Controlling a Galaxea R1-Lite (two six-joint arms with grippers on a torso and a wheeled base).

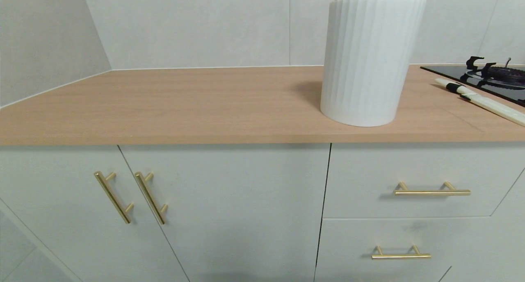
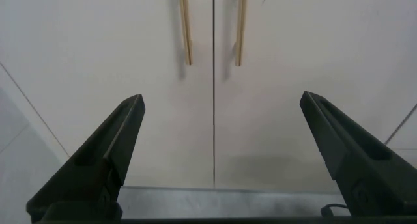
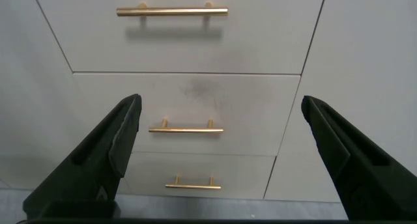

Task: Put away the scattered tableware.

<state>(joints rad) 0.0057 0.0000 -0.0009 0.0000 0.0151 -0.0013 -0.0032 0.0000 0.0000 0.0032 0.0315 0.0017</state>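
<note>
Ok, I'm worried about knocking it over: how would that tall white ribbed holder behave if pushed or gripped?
The white ribbed holder stands tall on the countertop, so a push near its rim would probably tip it. It looks ceramic: likely rigid, heavy and breakable. The vertical ribs may aid grip.

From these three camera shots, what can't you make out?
Tall white ribbed container: head view, its own wall hides what is inside.
Long cream utensil with a black band: head view, the right edge cuts off its end, so its kind is unclear.
Black glass hob: head view, cut off by the right edge.
Pale cabinet doors and drawers: shut in all views, contents hidden.
</note>
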